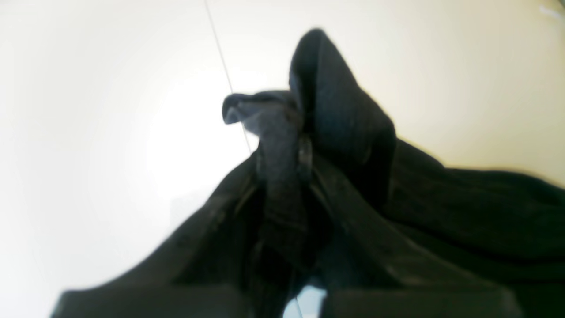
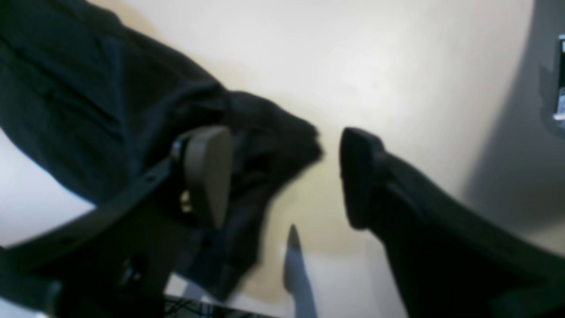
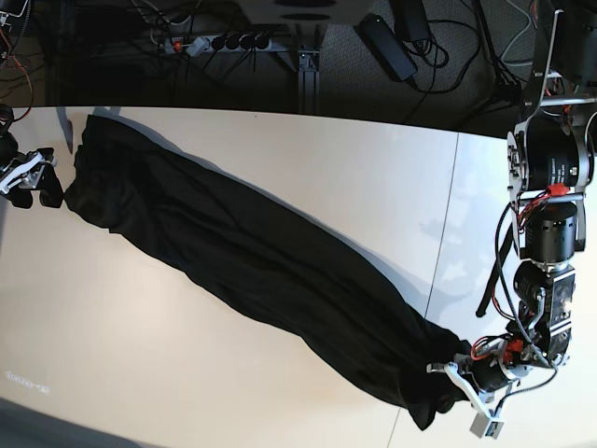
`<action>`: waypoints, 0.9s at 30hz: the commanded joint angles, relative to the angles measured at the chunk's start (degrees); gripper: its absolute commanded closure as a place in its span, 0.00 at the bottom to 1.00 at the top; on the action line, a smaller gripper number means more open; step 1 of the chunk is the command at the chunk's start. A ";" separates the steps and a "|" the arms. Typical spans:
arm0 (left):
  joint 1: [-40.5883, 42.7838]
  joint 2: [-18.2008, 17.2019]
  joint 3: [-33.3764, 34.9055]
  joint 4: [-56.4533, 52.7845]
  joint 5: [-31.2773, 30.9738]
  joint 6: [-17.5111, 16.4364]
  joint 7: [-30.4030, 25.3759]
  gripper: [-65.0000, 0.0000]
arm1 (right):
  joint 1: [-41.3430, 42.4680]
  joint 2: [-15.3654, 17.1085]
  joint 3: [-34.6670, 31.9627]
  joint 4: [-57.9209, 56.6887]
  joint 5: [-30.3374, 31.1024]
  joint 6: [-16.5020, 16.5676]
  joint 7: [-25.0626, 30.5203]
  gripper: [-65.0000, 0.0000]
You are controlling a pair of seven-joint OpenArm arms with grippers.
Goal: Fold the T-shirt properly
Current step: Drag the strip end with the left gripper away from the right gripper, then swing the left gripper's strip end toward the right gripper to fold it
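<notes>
- Because the shirt (image 3: 270, 271) lies stretched, the left gripper (image 3: 459, 373) pinches its corner.
- Beside the cloth, the right gripper (image 2: 282, 176) stands open, holding nothing.

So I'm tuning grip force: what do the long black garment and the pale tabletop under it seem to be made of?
The black T-shirt looks like thin, matte knit fabric: it bunches and drapes in soft folds. The cream table looks hard and smooth, possibly laminate, with a faint sheen and a panel seam.
</notes>
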 commanded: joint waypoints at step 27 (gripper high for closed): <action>14.19 16.06 23.32 24.39 -5.79 0.00 11.02 1.00 | 0.42 1.27 0.76 0.79 0.24 3.52 1.57 0.41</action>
